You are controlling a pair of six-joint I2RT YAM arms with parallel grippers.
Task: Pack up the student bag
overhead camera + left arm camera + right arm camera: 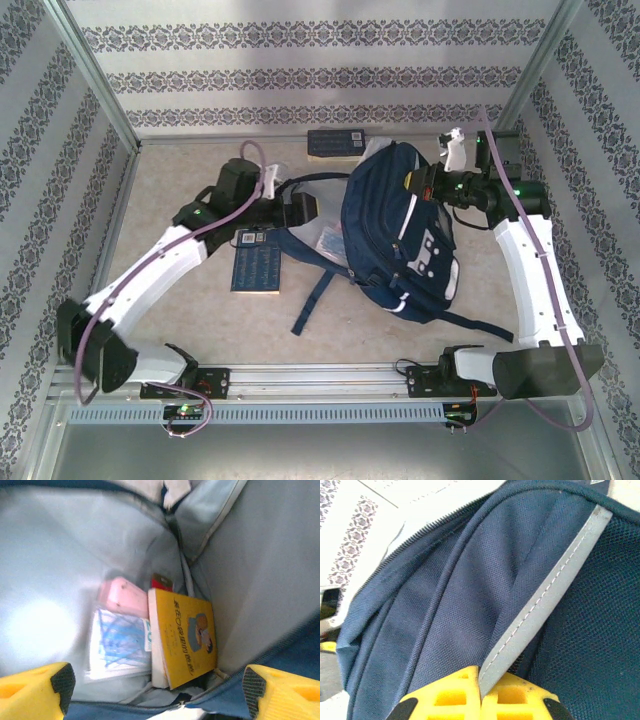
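The student bag (400, 225), navy with pale stripes, lies on the table right of centre, its mouth facing left. My left gripper (305, 210) sits at that mouth. It stands open (157, 687), looking into the pale lining with nothing between its fingers. Inside lie a yellow book (187, 637), a clear pack with blue print (117, 647) and a pink item (122, 597). My right gripper (432, 188) is at the bag's top right, shut (481, 685) on the bag's grey reflective stripe (555, 585).
A dark blue book (257, 268) lies on the table under the left arm. Another dark flat item (333, 142) rests against the back wall. A bag strap (315, 300) trails toward the front. Patterned walls close in the three sides.
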